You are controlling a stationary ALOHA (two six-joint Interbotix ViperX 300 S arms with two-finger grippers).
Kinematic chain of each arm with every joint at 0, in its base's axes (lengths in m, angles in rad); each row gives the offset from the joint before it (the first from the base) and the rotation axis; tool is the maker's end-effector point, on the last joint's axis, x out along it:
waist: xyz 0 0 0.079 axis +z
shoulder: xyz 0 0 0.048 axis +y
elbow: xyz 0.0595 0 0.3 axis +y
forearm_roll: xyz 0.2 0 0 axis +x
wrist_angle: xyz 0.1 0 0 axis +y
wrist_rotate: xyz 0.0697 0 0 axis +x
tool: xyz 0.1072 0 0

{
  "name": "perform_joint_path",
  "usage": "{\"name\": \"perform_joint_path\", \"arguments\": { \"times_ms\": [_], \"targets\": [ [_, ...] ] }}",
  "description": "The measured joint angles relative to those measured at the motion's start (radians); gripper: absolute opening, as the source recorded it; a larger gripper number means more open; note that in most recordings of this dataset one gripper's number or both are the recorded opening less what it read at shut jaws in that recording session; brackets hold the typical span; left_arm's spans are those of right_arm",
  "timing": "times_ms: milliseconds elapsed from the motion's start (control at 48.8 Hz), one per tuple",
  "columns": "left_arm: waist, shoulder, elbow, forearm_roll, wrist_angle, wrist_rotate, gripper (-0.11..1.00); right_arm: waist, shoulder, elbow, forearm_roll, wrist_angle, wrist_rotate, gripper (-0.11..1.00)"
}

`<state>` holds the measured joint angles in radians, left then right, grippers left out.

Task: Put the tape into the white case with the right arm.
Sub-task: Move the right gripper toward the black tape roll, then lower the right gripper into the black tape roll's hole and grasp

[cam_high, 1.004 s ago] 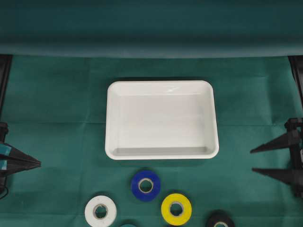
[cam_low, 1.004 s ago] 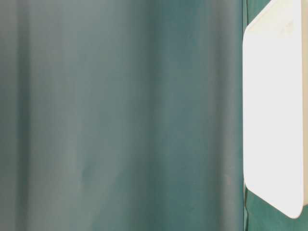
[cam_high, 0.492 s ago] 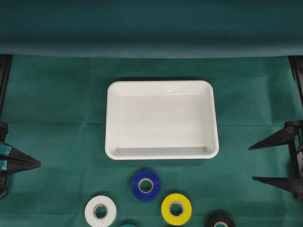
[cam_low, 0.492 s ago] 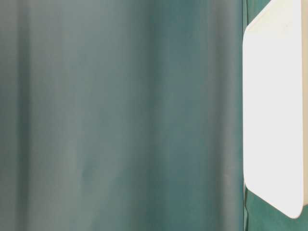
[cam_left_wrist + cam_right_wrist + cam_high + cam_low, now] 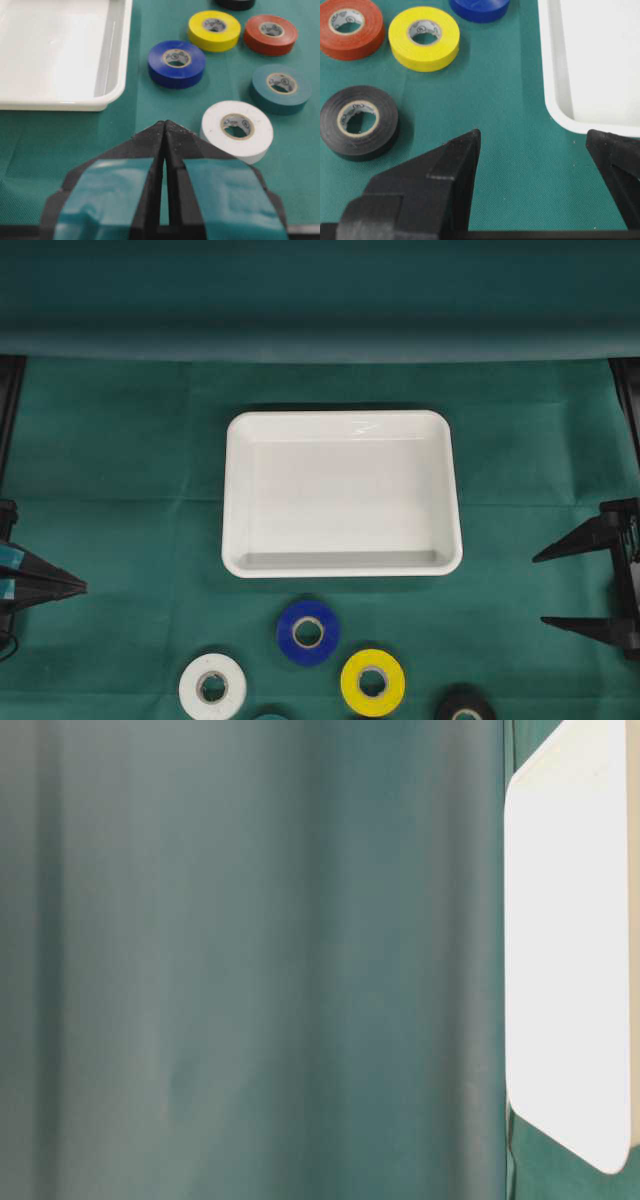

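The white case (image 5: 340,568) lies empty in the middle of the green cloth. Several tape rolls sit in front of it: blue (image 5: 308,632), yellow (image 5: 372,681), white (image 5: 212,686) and black (image 5: 465,706). The left wrist view also shows a red roll (image 5: 270,34) and a teal roll (image 5: 280,88). My right gripper (image 5: 540,589) stands open at the right edge, all black, holding nothing. In its wrist view the right gripper (image 5: 533,134) points between the black roll (image 5: 359,121) and the case corner (image 5: 555,107). My left gripper (image 5: 83,586) is shut and empty at the left edge.
A dark green backdrop fold (image 5: 320,340) runs along the far side. The table-level view shows only blurred green cloth (image 5: 250,960) and the white case's side (image 5: 570,950). Close in front of the left gripper (image 5: 165,123) lies the white roll (image 5: 237,130).
The right gripper's fingers spread wide apart, then drifted slightly to the right. The left gripper, the case and the rolls have not moved.
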<state>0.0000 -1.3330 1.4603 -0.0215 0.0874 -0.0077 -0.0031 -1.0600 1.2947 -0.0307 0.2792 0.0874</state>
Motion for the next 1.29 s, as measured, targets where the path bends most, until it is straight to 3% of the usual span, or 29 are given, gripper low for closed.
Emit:
{"name": "perform_joint_path", "arguments": {
  "times_ms": [102,512,799,1291],
  "targets": [
    [0.000,0.000,0.000,0.000,-0.002,0.000,0.00,0.009,0.000,0.000,0.000,0.003,0.000,0.64],
    [0.000,0.000,0.002,0.000,0.012,0.002,0.00,0.261,0.035,0.000,0.000,0.011,0.000,0.64],
    [0.000,0.000,0.000,-0.002,0.012,0.002,0.00,0.264,0.120,-0.012,-0.023,0.003,0.000,0.64],
    [0.000,0.000,0.002,-0.002,0.012,0.002,0.00,0.265,0.370,-0.133,-0.032,-0.089,-0.002,0.64]
  ]
}}
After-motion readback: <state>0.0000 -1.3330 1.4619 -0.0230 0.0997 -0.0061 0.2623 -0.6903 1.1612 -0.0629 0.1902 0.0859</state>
